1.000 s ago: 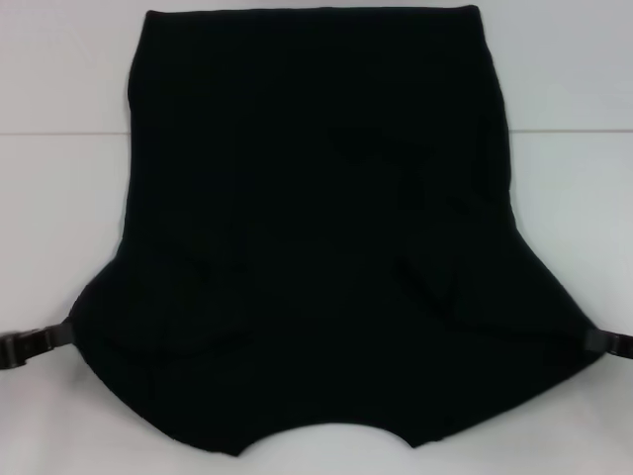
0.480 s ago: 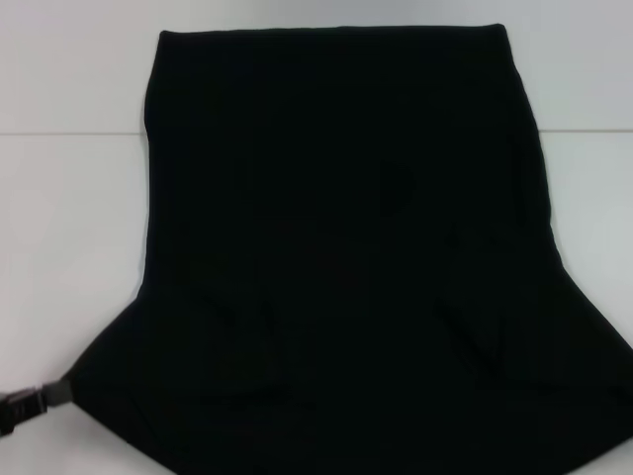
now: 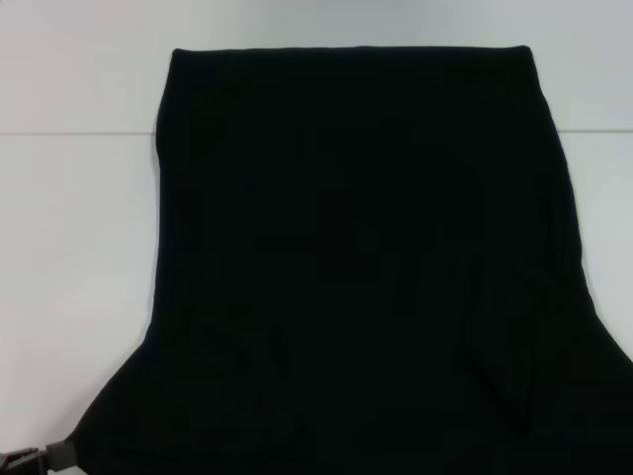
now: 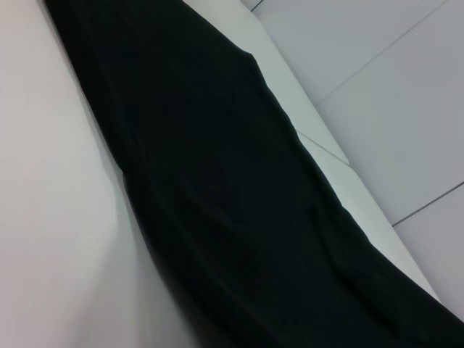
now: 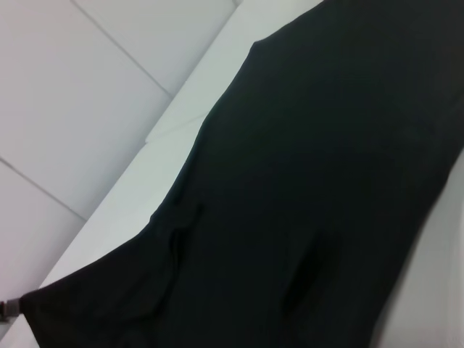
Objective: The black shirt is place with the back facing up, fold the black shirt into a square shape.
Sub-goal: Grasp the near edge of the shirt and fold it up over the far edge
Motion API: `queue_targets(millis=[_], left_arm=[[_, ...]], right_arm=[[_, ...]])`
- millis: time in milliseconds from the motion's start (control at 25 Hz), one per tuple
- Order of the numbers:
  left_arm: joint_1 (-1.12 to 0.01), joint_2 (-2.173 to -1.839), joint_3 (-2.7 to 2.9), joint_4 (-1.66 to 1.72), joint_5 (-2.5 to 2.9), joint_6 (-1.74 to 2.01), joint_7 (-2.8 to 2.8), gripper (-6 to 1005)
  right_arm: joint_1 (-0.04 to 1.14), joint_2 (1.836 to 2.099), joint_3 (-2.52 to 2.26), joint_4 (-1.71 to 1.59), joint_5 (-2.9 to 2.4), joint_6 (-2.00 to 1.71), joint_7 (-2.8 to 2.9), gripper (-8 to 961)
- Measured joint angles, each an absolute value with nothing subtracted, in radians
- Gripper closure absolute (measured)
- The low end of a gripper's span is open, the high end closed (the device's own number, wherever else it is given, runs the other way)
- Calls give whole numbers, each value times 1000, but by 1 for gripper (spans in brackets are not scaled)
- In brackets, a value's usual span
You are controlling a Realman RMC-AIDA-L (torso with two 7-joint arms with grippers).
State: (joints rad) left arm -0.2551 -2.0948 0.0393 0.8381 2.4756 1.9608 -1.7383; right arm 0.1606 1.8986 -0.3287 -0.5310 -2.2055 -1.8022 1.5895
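At near-left corner, left gripper (image 3: pixel 45 457) pinching black shirt (image 3: pixel 366 267)

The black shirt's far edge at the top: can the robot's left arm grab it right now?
Probably not. The left gripper is low at the near left corner of the black shirt, seemingly pinching the cloth there. The far edge lies across the whole shirt, and it would likely have to let go first.
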Motion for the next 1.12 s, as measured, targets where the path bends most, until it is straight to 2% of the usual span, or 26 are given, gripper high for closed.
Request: queue_targets(millis=[200, 400, 600, 880, 1120], left_arm=[[-257, -2097, 33, 832, 2471, 1963, -1738, 980], [-313, -2087, 31, 813, 2453, 1960, -1756, 975], [-409, -2056, 31, 752, 2397, 1917, -1772, 970], [-586, -1994, 34, 581, 2312, 1696, -1766, 962], [-697, -1983, 53, 519, 2284, 1460, -1751, 956]], right_arm=[[164, 1895, -289, -532, -2230, -1824, 1571, 893], [221, 1899, -237, -532, -2227, -1851, 1573, 889], [319, 1908, -157, -533, -2225, -1846, 1584, 885], [476, 1910, -72, -522, -2225, -1724, 1619, 881], [600, 1921, -98, -484, -2226, -1490, 1649, 876]])
